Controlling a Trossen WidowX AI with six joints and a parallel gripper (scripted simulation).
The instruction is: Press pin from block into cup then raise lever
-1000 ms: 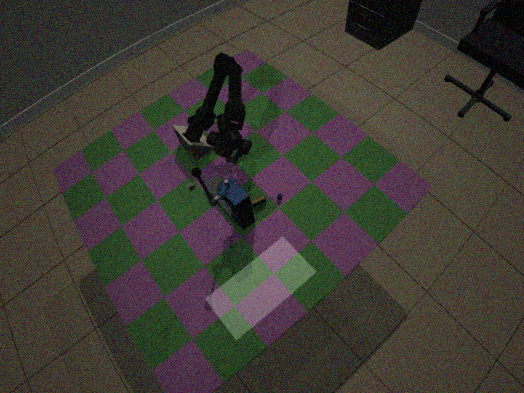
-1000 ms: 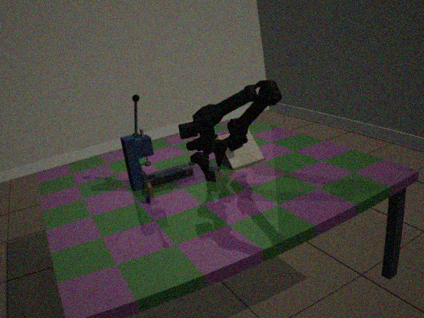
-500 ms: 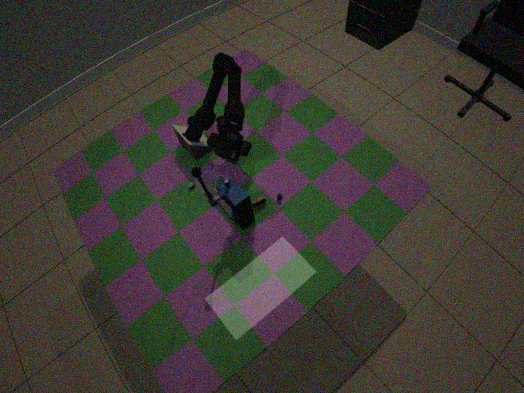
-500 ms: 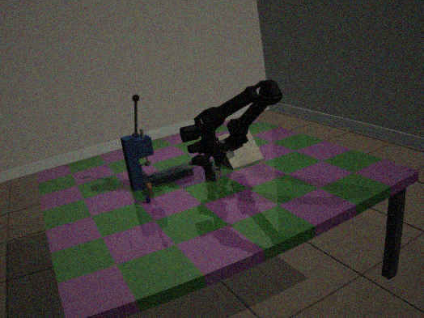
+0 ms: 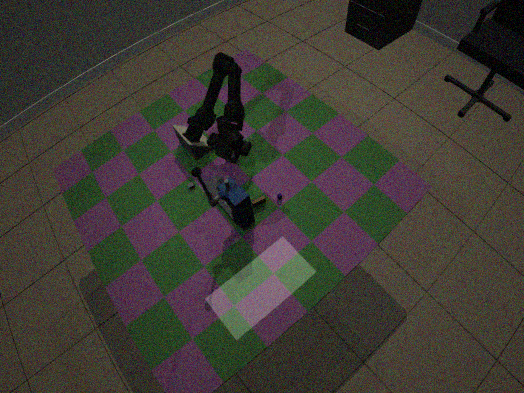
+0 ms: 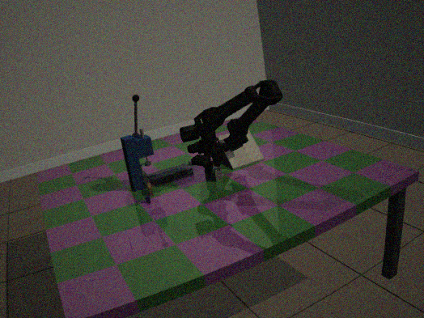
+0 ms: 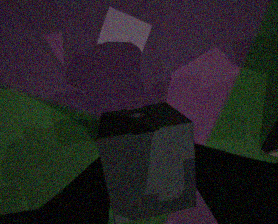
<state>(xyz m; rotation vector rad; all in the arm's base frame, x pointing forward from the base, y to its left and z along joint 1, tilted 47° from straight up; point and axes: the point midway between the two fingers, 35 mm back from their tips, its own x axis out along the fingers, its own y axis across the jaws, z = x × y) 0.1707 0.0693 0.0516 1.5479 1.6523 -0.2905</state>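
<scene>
One block gripped, press lever upright

Two black fingers of the gripper point(image 6: 210, 176) point(image 7: 150, 175) are closed on the dark block point(image 7: 147, 170), one at each side of it. The block is low over the checkered table point(image 5: 345, 183) point(image 6: 162, 257), well apart from the blue press point(image 5: 235, 195) point(image 6: 131, 156); whether it touches the tabletop, I cannot tell. The press's lever point(image 5: 205, 187) point(image 6: 136, 116) stands upright, topped by a black knob point(image 5: 196, 172) point(image 6: 136, 98). Behind the arm point(image 5: 235, 88) point(image 6: 232, 112), in the exterior view, a pale slanted panel point(image 5: 183, 135) point(image 6: 248, 154) shows.
</scene>
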